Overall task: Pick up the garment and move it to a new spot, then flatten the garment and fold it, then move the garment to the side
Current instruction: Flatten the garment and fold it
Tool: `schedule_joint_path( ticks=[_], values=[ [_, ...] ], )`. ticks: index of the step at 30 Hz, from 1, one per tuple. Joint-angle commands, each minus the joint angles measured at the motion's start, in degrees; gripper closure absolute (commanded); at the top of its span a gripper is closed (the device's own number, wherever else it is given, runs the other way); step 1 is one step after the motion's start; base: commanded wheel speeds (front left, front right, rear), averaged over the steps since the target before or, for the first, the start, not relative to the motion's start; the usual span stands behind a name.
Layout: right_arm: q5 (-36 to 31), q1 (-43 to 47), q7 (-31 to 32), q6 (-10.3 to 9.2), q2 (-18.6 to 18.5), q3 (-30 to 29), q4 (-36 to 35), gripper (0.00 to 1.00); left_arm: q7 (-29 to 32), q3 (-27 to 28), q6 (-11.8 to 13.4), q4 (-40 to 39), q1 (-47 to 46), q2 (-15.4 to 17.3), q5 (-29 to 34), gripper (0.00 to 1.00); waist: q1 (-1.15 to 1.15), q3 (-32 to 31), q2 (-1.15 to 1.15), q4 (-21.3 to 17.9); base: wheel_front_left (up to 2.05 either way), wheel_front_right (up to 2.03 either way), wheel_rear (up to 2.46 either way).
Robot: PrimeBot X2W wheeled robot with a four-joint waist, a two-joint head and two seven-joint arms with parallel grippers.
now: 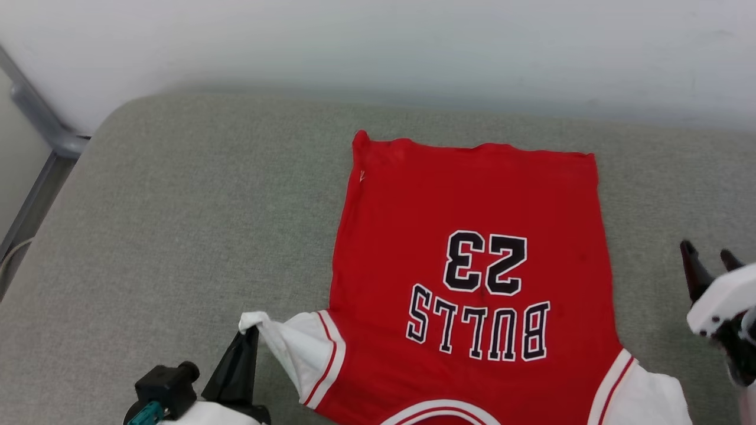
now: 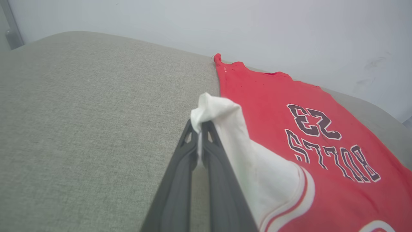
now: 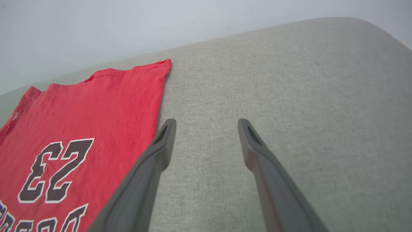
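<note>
The garment (image 1: 472, 260) is a red jersey with white sleeves and dark "BULLS 23" lettering, lying flat on the grey cushion, hem toward the wall. My left gripper (image 1: 251, 332) is shut on the tip of the left white sleeve (image 2: 225, 129), which is lifted slightly off the cushion. The closed fingers (image 2: 206, 151) pinch the white fabric (image 2: 206, 106). My right gripper (image 1: 709, 257) stands open over bare cushion just right of the garment (image 3: 80, 122), nothing between its fingers (image 3: 161, 145). The other white sleeve (image 1: 649, 389) lies flat at the lower right.
The grey fabric cushion (image 1: 189, 224) spreads wide to the left of the jersey. A white wall (image 1: 378, 47) rises behind its far edge. A grey metal frame (image 1: 35, 118) runs along the far left.
</note>
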Motion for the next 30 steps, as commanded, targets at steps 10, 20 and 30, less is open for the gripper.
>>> schedule_joint_path(
  ticks=[10, 20, 30],
  values=[
    [-3.5, -22.2, 12.6, -0.04, -4.9, 2.6, 12.3, 0.00, -0.2, -5.4, 0.0, -5.2, -7.7, -1.1, 0.1, 1.00, -0.01, 11.3, 0.00, 8.6, 0.00, 0.00, 0.00],
    [-10.1, -38.2, 20.9, -0.04, -8.8, 2.5, 21.3, 0.00, -0.2, -9.2, 0.0, -10.5, -12.4, -1.4, -0.6, 1.00, -0.01, 20.3, 0.00, 13.1, 0.00, 0.00, 0.00],
    [-10.8, -35.8, 35.5, -0.01, -5.8, 4.8, 32.9, 1.00, -0.2, -9.7, 0.0, -11.3, -13.2, -1.6, -0.3, 1.00, -0.01, 22.4, 0.00, 13.5, 0.00, 0.00, 0.00]
  ],
)
